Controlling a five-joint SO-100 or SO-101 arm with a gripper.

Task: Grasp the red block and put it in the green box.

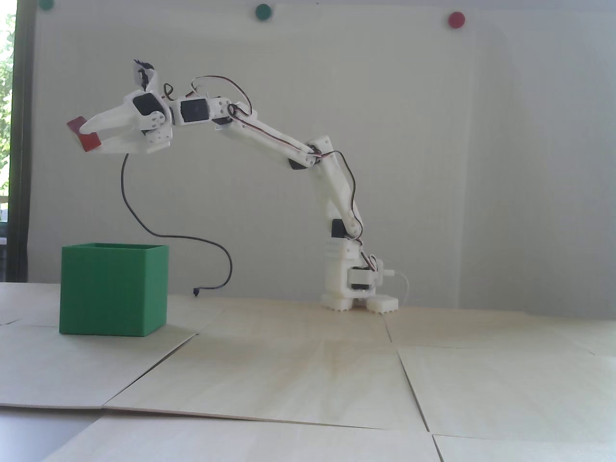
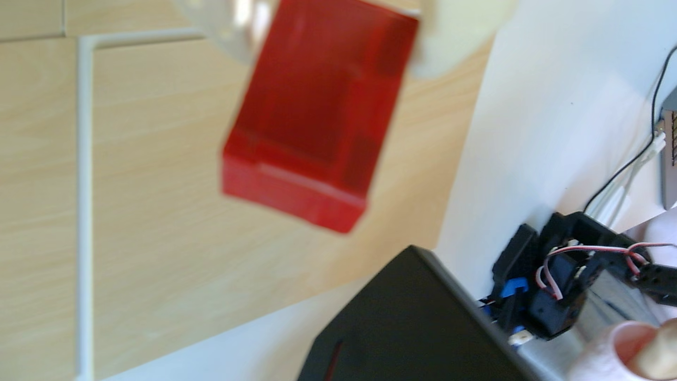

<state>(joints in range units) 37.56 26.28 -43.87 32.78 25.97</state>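
Holding the block (image 1: 85,135) high, your fingers (image 1: 91,137) are clamped on its end, at 12 o'clock above the box (image 1: 113,291). Risk: a thin, tilted grip; letting go from here may bounce it off the rim onto the bench (image 1: 308,375).

The arm (image 1: 269,139) was white plastic with black motors set at its joints. Thin red, white and black wires ran along it, and a black cable (image 1: 159,226) hung from the wrist.
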